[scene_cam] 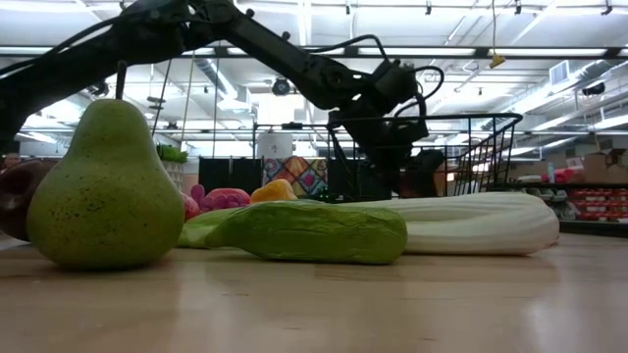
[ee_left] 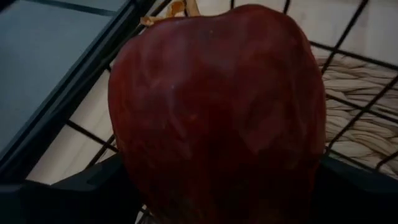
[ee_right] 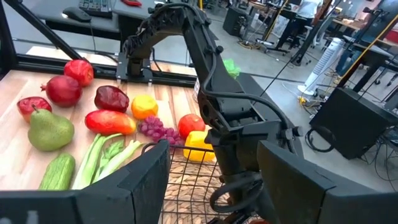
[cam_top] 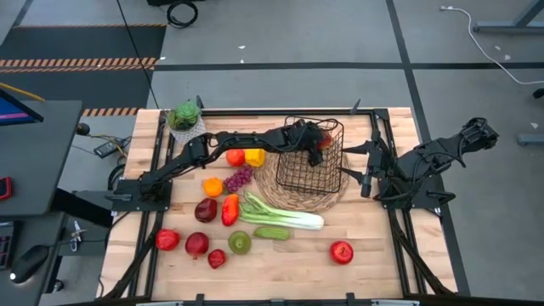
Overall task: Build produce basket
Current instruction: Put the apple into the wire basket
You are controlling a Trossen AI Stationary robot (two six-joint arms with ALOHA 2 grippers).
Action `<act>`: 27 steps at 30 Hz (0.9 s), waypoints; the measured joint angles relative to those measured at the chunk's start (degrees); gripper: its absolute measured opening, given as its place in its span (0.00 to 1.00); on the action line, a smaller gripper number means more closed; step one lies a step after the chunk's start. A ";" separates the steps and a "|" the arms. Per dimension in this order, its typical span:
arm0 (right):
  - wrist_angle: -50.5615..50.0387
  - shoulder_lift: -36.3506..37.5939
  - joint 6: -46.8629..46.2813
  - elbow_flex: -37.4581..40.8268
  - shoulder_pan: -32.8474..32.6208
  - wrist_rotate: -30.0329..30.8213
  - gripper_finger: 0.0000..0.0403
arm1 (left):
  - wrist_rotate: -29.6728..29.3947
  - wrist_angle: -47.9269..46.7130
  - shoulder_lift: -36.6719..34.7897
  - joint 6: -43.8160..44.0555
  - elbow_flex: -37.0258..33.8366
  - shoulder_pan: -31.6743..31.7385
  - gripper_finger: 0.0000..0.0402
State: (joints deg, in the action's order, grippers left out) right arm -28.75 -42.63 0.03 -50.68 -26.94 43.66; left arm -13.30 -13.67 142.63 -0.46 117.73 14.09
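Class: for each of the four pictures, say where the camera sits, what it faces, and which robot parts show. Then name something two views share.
High view: overhead, looking down on the table, both arms, the basket.
Low view: at tabletop level, facing a pear, cucumber, leek; the left arm reaches over.
Left wrist view: inside the basket, filled by a dark red apple between its fingers.
Right wrist view: beside the basket, facing the left arm, its own open fingers below.
Shared: pear, cucumber and leek appear in high, low and right wrist views.

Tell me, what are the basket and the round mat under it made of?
The basket looks like thin metal wire with a black coating: straight rods crossing in a see-through grid. The mat looks like woven straw or dried grass: pale tan strands coiled in rings. Neither can be known for sure by sight.
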 joint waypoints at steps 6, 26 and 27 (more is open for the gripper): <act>-0.04 -0.13 0.02 0.00 0.00 -0.02 0.61 | 0.38 0.07 0.00 -1.92 0.00 -0.09 0.84; 0.67 -0.13 0.15 0.00 0.00 -0.04 0.61 | 3.54 -1.97 0.00 -0.21 0.00 -0.09 0.89; 0.66 -0.13 0.15 0.00 0.00 -0.04 0.61 | 3.52 -2.05 0.00 -0.21 0.00 -0.07 0.89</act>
State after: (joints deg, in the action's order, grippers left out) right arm -28.10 -42.76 0.19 -50.68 -26.94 43.62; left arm -9.78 -15.73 142.62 -0.67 117.73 14.02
